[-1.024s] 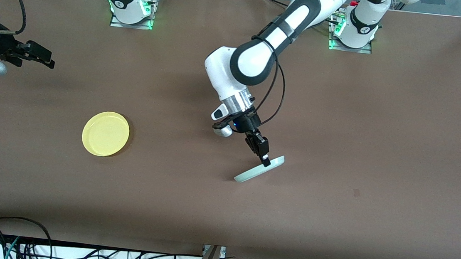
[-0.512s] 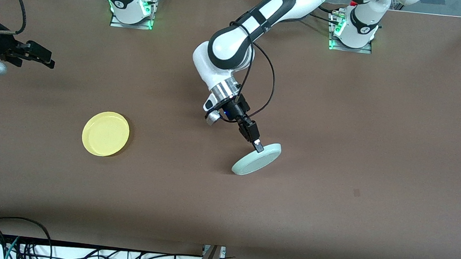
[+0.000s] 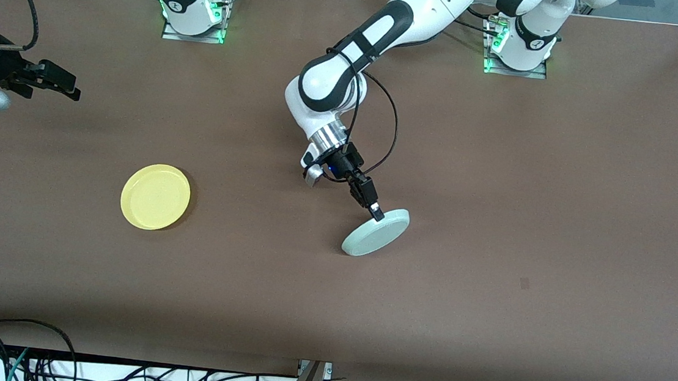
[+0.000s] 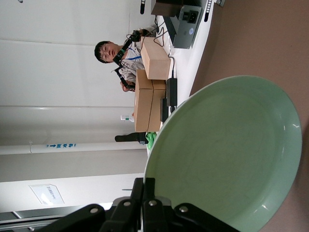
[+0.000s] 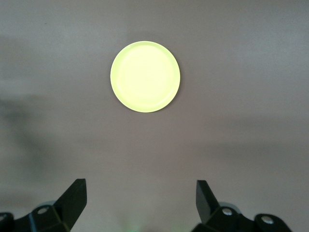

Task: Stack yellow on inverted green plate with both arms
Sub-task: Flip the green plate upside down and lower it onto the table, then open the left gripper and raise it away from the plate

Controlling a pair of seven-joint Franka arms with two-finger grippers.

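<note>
Brown table point(image 3: 561, 173) runs the width of the room, cables trailing along the edge nearest the front camera, and in the left wrist view there's a person point(image 4: 118, 55) sitting by stacked cardboard boxes point(image 4: 149, 87) w/ white walls around. Using the green plate point(image 3: 376, 232) as the landmark: it's about mid-table, tilted, one edge down on the brown surface and the other edge lifted. The left gripper point(image 3: 375, 213) is at that raised edge, fingers clamped on the rim; the left arm reaches in from its base at the top of the front view. Left wrist view shows the plate's point(image 4: 227, 154) hollow inner face turned toward the wrist camera w/ the black gripper point(image 4: 145, 205) pinching its rim. The yellow plate point(image 3: 155, 196) lies flat, rim up, well apart from the green plate, toward the right arm's end of the table and about level w/ it. The right gripper point(image 3: 57, 81) waits up in the air, farther still toward that end from the green plate, fingers apart point(image 5: 140, 200), w/ the yellow plate point(image 5: 145, 76) centred in the right wrist view.
</note>
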